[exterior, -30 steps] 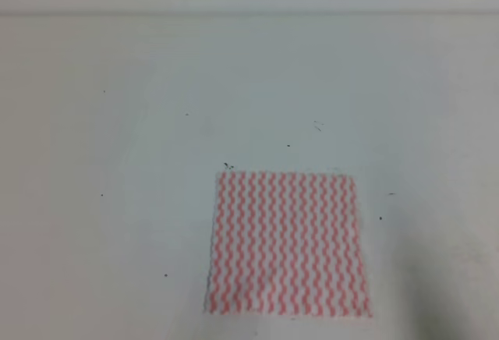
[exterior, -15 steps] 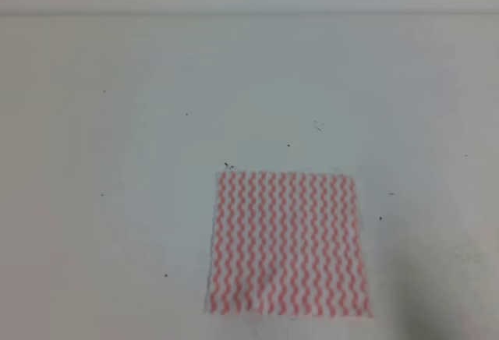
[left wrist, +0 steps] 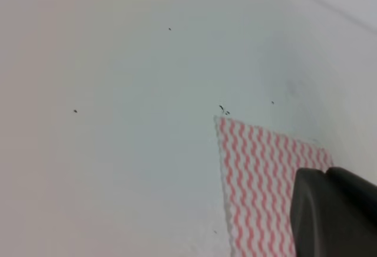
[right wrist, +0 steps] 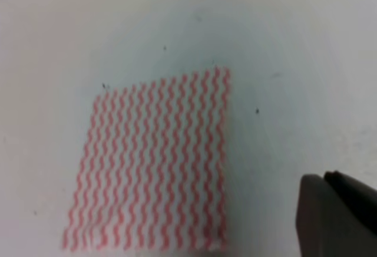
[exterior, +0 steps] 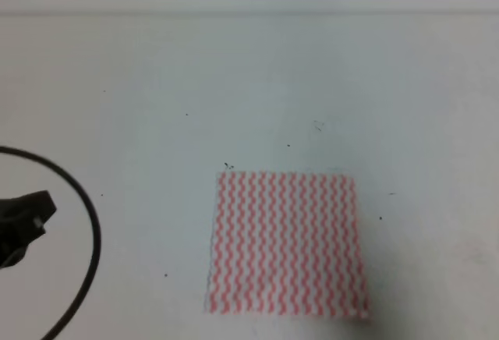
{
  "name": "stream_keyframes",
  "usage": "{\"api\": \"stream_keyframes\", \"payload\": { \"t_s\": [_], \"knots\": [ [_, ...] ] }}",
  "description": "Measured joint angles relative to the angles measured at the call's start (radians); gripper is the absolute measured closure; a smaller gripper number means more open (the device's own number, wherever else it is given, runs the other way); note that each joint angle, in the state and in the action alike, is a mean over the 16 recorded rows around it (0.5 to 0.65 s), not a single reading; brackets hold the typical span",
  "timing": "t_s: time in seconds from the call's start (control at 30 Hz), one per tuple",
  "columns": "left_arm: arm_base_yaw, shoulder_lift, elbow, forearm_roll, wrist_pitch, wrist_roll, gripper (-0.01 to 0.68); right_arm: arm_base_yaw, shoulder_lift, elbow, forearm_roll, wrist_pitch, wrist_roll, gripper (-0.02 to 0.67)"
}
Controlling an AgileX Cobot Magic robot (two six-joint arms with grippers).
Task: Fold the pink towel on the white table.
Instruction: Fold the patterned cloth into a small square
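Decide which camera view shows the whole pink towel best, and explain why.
The exterior high view: the pink towel lies flat with nearly all four edges visible. The right wrist view shows most of it, slanted; the left wrist view only one corner, partly hidden by the gripper.

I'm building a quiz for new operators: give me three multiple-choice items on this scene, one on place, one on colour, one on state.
1. Where does the left gripper appear in the high view?
A. at the left edge
B. over the cloth
C. at the far edge

2. The pink towel bears stripes of which colour?
A. blue
B. pink-red
C. green

3. How does the towel lie on the white table?
A. folded in half
B. crumpled
C. flat and unfolded

Answers: 1 A, dark shape and cable loop show there, apart from the cloth. 2 B, wavy pink-red lines on white. 3 C, one square layer.
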Motion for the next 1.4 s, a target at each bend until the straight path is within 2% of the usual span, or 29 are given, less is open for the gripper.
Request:
{"api": "stream_keyframes", "payload": {
  "t_s": [0.13,0.23,0.43,0.67,0.8,0.97,1.1,1.4],
  "knots": [
    [-0.014,0.121,-0.041,-0.109,0.034,0.155,0.678,0.0,0.109,-0.049,0.023,0.081,-0.038,0.667],
    [-0.052,0.204,-0.058,-0.202,0.021,0.268,0.678,0.001,0.189,-0.07,0.081,0.119,-0.09,0.667],
    [-0.184,0.327,-0.063,-0.353,-0.072,0.432,0.678,0.024,0.321,-0.079,0.245,0.118,-0.227,0.667],
    [-0.376,0.418,-0.065,-0.417,-0.209,0.5,0.678,0.171,0.471,-0.082,0.412,0.022,-0.331,0.667],
    [-0.441,0.442,-0.067,-0.425,-0.258,0.505,0.678,0.277,0.551,-0.084,0.443,-0.053,-0.334,0.667],
    [-0.474,0.449,-0.067,-0.43,-0.273,0.507,0.678,0.388,0.648,-0.084,0.443,-0.13,-0.309,0.666],
    [-0.475,0.448,-0.067,-0.43,-0.268,0.509,0.678,0.426,0.715,-0.084,0.435,-0.161,-0.292,0.655],
    [-0.475,0.448,-0.067,-0.43,-0.253,0.515,0.678,0.429,0.816,-0.085,0.43,-0.185,-0.233,0.514]
  ]
}}
